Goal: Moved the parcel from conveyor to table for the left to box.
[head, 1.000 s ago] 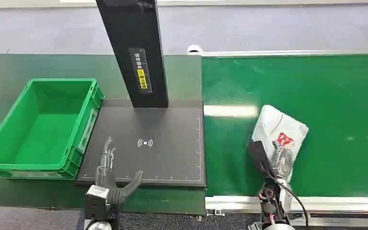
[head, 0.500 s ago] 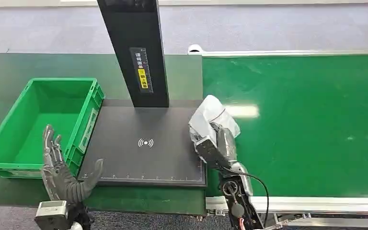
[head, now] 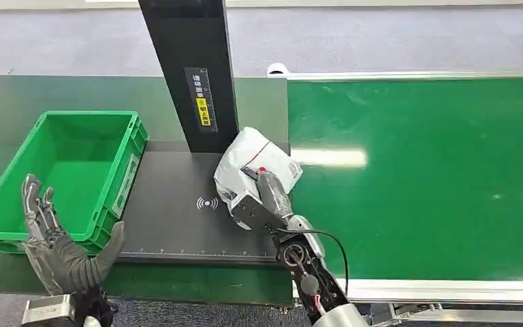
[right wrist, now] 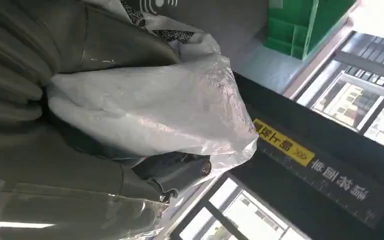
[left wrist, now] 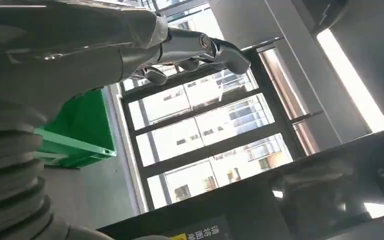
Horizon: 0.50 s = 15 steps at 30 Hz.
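Observation:
A crumpled white plastic parcel [head: 252, 163] with red print is held by my right hand [head: 262, 201] above the right part of the black scanner pad [head: 177, 218]. In the right wrist view the parcel [right wrist: 155, 110] bulges between the thumb and the dark fingers [right wrist: 172, 170]. My left hand [head: 58, 248] is raised at the near left, fingers spread and empty, in front of the near wall of the green crate [head: 61, 170]. Its fingers [left wrist: 200, 47] reach out in the left wrist view, with the crate [left wrist: 80, 130] behind.
A black scanner column [head: 191, 75] stands at the pad's far edge, just left of the parcel. The green conveyor belt [head: 436, 170] stretches to the right with a metal rail [head: 449, 289] along its near side. The crate holds nothing.
My right hand has carried the parcel leftward off the belt, over the scanner pad. My left hand has swung further left and nearer, toward the crate's front.

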Tool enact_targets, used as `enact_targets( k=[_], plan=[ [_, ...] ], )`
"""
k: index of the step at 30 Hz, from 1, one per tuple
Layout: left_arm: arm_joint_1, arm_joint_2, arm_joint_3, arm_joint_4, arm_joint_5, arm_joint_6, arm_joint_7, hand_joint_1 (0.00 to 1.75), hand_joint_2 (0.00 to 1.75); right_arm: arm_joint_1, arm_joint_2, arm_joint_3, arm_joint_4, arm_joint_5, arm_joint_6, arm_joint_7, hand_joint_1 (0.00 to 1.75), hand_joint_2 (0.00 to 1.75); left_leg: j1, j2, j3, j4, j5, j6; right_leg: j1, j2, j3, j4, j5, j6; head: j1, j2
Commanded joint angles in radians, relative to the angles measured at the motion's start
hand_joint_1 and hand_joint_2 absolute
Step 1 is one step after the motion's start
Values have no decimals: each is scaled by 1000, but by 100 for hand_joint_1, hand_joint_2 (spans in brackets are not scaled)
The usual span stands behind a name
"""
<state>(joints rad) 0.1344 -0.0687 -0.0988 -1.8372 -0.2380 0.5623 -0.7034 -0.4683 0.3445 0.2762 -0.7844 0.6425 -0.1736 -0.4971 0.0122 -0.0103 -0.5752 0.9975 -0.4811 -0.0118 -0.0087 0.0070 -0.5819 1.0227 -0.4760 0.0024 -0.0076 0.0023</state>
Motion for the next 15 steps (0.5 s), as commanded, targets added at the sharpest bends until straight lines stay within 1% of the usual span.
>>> enact_targets(
  k=[1, 2, 3, 4, 13, 14, 15],
  plan=[
    [-23, 2, 21, 49, 7, -23, 5, 0, 175, -115, 5, 175, 155, -107, 18, 49, 175, 175, 0, 4, 1, -1, 0, 0, 0, 3, 0, -1, 1, 0, 0, 0],
    [-28, 1, 22, 57, 4, -25, 5, 0, 175, -116, 5, 183, 160, -121, 17, 49, 23, 175, 0, 3, 1, -1, 0, 0, 0, 2, 0, 0, 1, 0, 0, 0],
    [-33, -2, 24, 64, 3, -28, 5, 0, 175, -118, 5, 198, 172, -129, 23, 47, 0, 175, 0, 3, 1, 0, 0, 0, 0, 1, 0, 0, 1, 0, 0, 0],
    [-38, -8, 31, 74, 5, -43, 5, 0, 175, -127, 5, 220, 197, -171, 35, 39, 0, 175, 0, 3, 1, -1, 0, 0, 0, 1, 0, -1, 1, 0, 0, 0],
    [-38, -8, 31, 74, 5, -43, 5, 0, 175, -127, 5, 220, 197, -171, 35, 39, 0, 175, 0, 1, 2, -2, 0, 1, 0, 0, 2, -2, 1, 0, 0, 0],
    [-38, -9, 32, 75, 5, -46, 5, 0, 175, -127, 5, 224, 203, -184, 42, 36, 0, 175, 0, 1, 2, -1, 0, 0, 0, 0, 1, -1, 0, 0, 0, 0],
    [-43, -13, 35, 91, 0, -66, 5, 0, 175, -138, 5, 254, 224, -247, 83, 3, 0, 175, 0, 1, 1, -1, 0, 0, 0, 0, 1, -1, 0, 0, 0, 0]
  ],
)
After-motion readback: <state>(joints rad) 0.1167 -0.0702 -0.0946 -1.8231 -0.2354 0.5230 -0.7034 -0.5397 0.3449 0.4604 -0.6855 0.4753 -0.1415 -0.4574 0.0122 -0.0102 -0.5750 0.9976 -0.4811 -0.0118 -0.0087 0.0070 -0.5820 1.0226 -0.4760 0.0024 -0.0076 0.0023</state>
